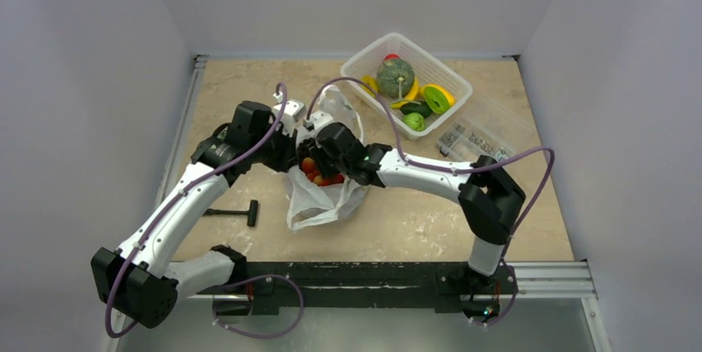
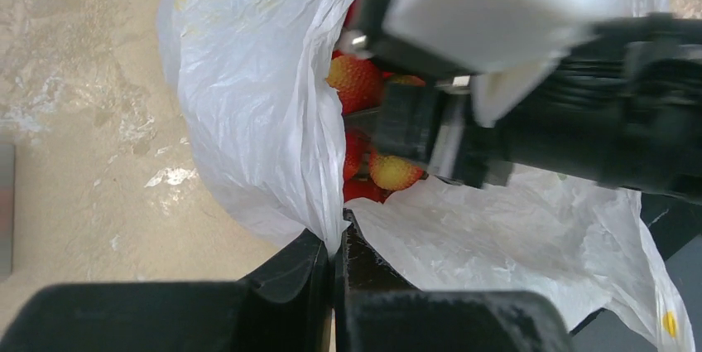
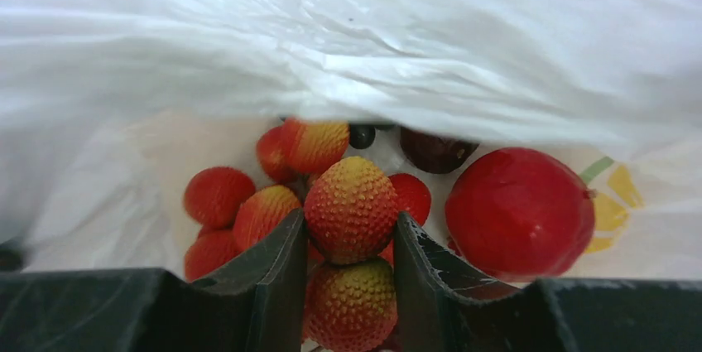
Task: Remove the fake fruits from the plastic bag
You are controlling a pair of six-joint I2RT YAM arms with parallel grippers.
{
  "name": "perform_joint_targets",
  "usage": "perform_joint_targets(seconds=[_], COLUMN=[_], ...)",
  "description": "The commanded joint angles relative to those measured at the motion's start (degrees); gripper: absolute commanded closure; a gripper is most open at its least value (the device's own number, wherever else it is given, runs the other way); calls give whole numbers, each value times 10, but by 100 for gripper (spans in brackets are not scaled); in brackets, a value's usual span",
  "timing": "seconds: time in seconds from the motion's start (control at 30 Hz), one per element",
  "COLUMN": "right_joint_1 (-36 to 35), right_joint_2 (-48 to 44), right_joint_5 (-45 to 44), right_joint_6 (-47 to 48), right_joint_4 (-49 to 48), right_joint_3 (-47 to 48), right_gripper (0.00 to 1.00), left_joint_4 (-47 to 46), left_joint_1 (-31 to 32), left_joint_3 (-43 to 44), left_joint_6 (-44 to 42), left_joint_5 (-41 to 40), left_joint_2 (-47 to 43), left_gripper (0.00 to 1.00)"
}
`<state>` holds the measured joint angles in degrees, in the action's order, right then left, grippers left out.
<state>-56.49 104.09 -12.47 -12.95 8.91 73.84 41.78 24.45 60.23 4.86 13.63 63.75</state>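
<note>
The translucent white plastic bag [image 1: 319,203] lies mid-table with its mouth open. My left gripper [image 2: 341,236] is shut on the bag's rim [image 2: 273,120] and holds it up. My right gripper [image 3: 349,236] is inside the bag, its jaws shut on the red-and-yellow berry bunch [image 3: 351,207]; the bunch also shows in the top view [image 1: 319,171]. A round red fruit [image 3: 520,211] lies just right of the jaws. A dark red fruit [image 3: 437,151] and a dark grape [image 3: 361,135] sit behind, partly under the bag's fold.
A white lattice basket [image 1: 358,60] at the back right holds a green squash [image 1: 395,77] and flat yellow and green pieces. A clear lidded box [image 1: 476,138] stands right of the bag. A small black tool [image 1: 240,213] lies to the bag's left.
</note>
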Motion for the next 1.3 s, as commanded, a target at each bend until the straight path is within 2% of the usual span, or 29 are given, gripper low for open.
perform_joint_targets(seconds=[0.0,0.23,0.6,0.93,1.27], right_joint_1=[2,2,1,2,2], right_joint_2=[-59,-119,-202,-197,-219], right_joint_5=[-1,3,11,-18,-14], right_joint_6=[-3,-12,-24,1,7], right_joint_4=[2,-15,-45,-50,-18], right_joint_3=[8,11,25,83,143], right_gripper=[100,100,100,100,100], left_joint_4=[-5,-11,-29,-64,-37], left_joint_1=[2,2,2,8,10], left_joint_3=[10,7,-5,-20,-7], left_joint_6=[-5,-3,-5,-12,4], left_joint_5=[-30,-46,-14,82,-58], left_joint_2=[-11,-17,-37,-68,-53], left_gripper=[100,100,100,100,100])
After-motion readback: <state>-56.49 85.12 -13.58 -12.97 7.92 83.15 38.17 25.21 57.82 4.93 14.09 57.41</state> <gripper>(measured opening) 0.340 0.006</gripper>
